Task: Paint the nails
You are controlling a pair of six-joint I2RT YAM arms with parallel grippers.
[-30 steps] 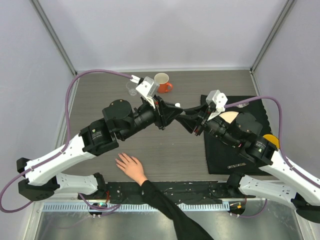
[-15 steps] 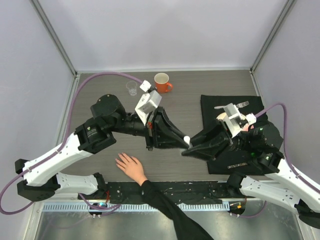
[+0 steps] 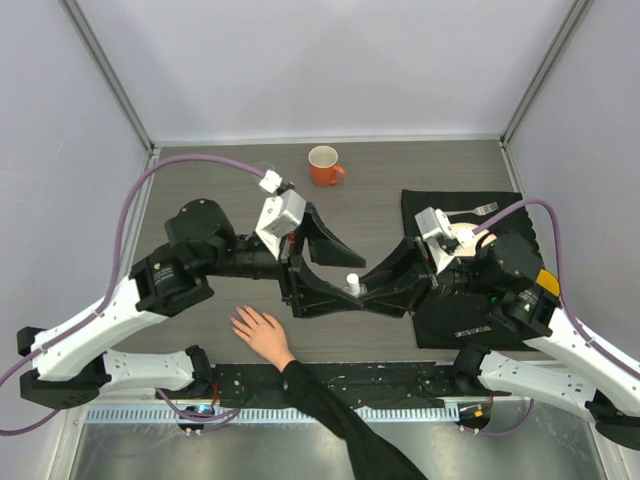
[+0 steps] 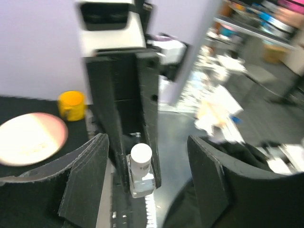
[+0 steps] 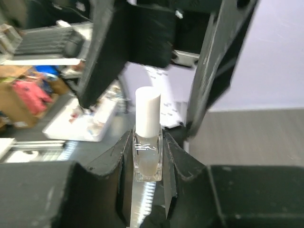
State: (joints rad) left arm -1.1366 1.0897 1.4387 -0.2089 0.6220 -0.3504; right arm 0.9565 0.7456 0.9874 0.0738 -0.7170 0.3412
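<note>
**Cap Still On, Two Arms Meeting Over a Bare Hand**

Both arms converge above the middle of the table (image 3: pixel 400 170), and the biggest risk is a clash: their fingers interleave closely, so a small misjudged approach could knock one against the other.

The human hand (image 3: pixel 262 335) lies flat near the front edge, fingers spread, just below and left of that meeting point. A low sweep by the left arm could strike it.

The right gripper (image 5: pixel 147 164) is clamped on the glass body of the bottle (image 3: pixel 352 284) and holds it upright. The glass looks smooth, so I judge that a twist on the cap could spin it in the grip.

The left gripper (image 4: pixel 148 142) stands spread wide, straddling the white cap (image 5: pixel 147 108) without touching it. Closing off-centre could tip the bottle — or catch the right fingers instead.

The nails (image 3: pixel 240 324) are too small to make out from above. No brush is out, so the painting is not yet begun.
</note>
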